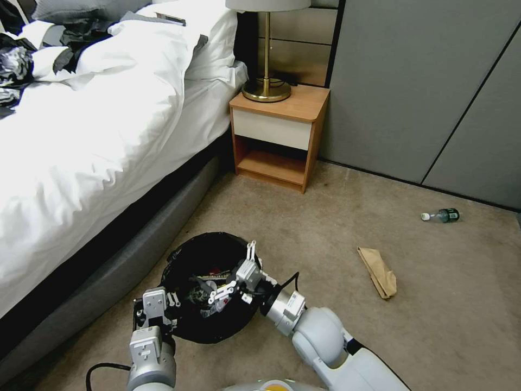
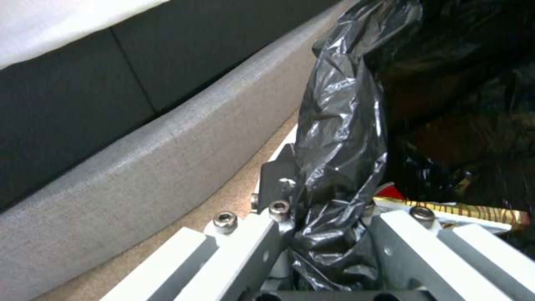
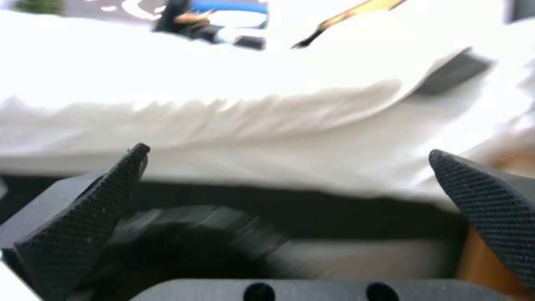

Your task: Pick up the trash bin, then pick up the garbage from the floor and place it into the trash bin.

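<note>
Left gripper (image 1: 172, 299) is clamped on the black-bagged rim of the small round trash bin (image 1: 209, 255), upright on beige carpet (image 1: 325, 217) beside the bed (image 1: 81, 136). Right gripper (image 1: 233, 271) hangs splayed and empty over its mouth, wrappers (image 1: 209, 278) inside. Right of it, the brown paper bag (image 1: 378, 271) lies lengthwise away from the robot; farther right, a small plastic bottle (image 1: 440, 215) lies crosswise.

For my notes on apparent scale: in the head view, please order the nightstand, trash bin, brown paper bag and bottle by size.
1. nightstand
2. trash bin, nearer the camera, so only slightly smaller in look
3. brown paper bag
4. bottle
</note>
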Tool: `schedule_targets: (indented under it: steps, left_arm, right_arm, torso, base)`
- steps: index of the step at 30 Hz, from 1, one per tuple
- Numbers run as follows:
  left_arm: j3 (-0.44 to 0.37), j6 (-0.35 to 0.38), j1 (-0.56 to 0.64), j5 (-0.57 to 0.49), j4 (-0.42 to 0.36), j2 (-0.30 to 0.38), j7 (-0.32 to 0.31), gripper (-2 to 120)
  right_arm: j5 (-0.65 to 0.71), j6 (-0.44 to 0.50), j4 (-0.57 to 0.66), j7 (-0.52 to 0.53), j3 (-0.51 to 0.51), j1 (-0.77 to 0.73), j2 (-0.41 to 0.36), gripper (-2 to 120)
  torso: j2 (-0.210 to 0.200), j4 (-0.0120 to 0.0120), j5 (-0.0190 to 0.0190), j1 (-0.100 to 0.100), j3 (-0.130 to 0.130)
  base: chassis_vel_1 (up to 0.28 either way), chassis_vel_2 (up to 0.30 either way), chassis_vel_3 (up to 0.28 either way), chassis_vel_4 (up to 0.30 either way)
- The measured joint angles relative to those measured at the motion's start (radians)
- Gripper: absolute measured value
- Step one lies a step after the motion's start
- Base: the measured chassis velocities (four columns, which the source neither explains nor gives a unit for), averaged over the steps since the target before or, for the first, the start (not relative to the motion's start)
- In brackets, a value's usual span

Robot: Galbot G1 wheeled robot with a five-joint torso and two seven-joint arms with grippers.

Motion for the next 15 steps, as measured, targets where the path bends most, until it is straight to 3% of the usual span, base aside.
schedule_targets:
  steps: [4,6,7,9,15]
  left_arm:
    - [0.0,0.0,0.0,0.0,0.0,0.0,0.0,1]
    - [0.0,0.0,0.0,0.0,0.0,0.0,0.0,1]
    - [0.0,0.0,0.0,0.0,0.0,0.0,0.0,1]
    - [0.0,0.0,0.0,0.0,0.0,0.0,0.0,1]
    - [0.0,0.0,0.0,0.0,0.0,0.0,0.0,1]
  right_arm:
    - [-0.085,0.015,0.062,0.079,0.072,-0.022,0.012,111]
    - [-0.128,0.007,0.161,0.239,0.184,-0.174,0.034,102]
    - [-0.128,0.007,0.161,0.239,0.184,-0.174,0.034,102]
    - [-0.151,0.086,0.137,0.274,0.279,-0.315,0.067,100]
    - [-0.151,0.171,0.084,0.287,0.336,-0.422,0.086,100]
  torso:
    - [0.0,0.0001,0.0,0.0,0.0]
    - [0.0,-0.0003,0.0,0.0,0.0]
    - [0.0,-0.0003,0.0,0.0,0.0]
    - [0.0,-0.0004,0.0,0.0,0.0]
    - [0.0,-0.0003,0.0,0.0,0.0]
  base:
    - [0.0,0.0,0.0,0.0]
    - [0.0,0.0,0.0,0.0]
    - [0.0,0.0,0.0,0.0]
    - [0.0,0.0,0.0,0.0]
    - [0.0,0.0,0.0,0.0]
